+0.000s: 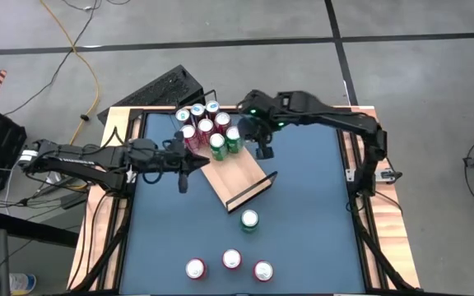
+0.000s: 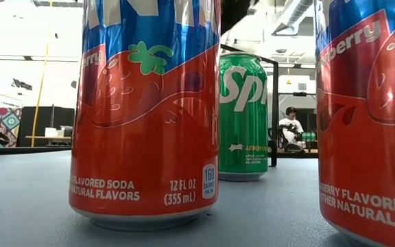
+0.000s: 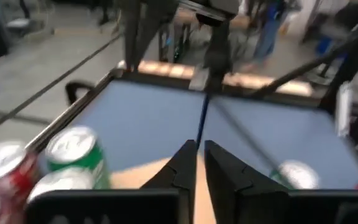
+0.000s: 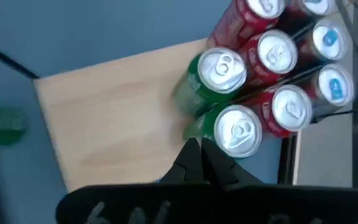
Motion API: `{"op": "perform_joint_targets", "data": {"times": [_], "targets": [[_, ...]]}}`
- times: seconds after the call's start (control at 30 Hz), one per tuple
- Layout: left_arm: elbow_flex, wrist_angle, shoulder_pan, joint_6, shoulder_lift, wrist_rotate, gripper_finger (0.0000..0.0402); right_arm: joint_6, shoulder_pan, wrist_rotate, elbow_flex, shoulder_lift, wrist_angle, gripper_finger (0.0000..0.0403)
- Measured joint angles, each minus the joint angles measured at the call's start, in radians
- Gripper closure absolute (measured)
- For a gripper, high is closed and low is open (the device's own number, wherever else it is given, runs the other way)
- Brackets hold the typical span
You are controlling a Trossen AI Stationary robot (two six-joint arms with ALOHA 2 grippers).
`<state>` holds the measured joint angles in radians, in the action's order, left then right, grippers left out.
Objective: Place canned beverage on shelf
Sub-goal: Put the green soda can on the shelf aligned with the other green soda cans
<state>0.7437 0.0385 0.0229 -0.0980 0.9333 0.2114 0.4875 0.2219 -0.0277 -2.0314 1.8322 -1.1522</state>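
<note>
The loose green can point(image 1: 249, 220) stood upright just beyond the shelf point(image 1: 235, 176) rail, nearer the empty, closed right gripper point(image 1: 263, 150); the left gripper point(image 1: 183, 182) was shut too.

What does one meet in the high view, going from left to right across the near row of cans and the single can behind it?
Red can on the left → red can in the middle → lone green can, farther back → red can on the right.
</note>
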Motion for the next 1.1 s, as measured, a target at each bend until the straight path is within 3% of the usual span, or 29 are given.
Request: {"op": "perform_joint_targets", "data": {"times": [0.13,0.33,0.47,0.63,0.73,0.83,0.93,1.1], "targets": [[0.000,0.087,0.010,0.042,0.000,-0.029,0.0337,-0.070,-0.036,0.010,-0.149,-0.033,-0.091,0.0403],[0.000,0.110,0.027,0.043,0.016,-0.108,0.0237,-0.206,-0.067,0.066,-0.309,-0.078,-0.196,0.0403],[0.003,0.160,0.060,0.109,0.065,-0.192,0.0180,-0.299,-0.083,0.120,-0.319,-0.127,-0.193,0.0403],[0.090,0.149,0.110,0.087,0.177,-0.229,0.0144,-0.424,-0.094,0.134,-0.319,-0.160,-0.218,0.0403],[0.189,0.089,0.161,0.125,0.263,-0.231,0.0143,-0.430,-0.127,0.139,-0.318,-0.175,-0.273,0.0403],[0.327,-0.080,0.215,0.198,0.373,-0.165,0.0147,-0.420,-0.171,0.137,-0.318,-0.194,-0.325,0.0403],[0.496,-0.236,0.246,0.179,0.508,-0.088,0.0147,-0.432,-0.203,0.135,-0.318,-0.225,-0.378,0.0403],[0.784,-0.340,0.288,0.138,0.758,-0.013,0.0141,-0.503,-0.289,0.135,-0.318,-0.273,-0.416,0.0403]]}}
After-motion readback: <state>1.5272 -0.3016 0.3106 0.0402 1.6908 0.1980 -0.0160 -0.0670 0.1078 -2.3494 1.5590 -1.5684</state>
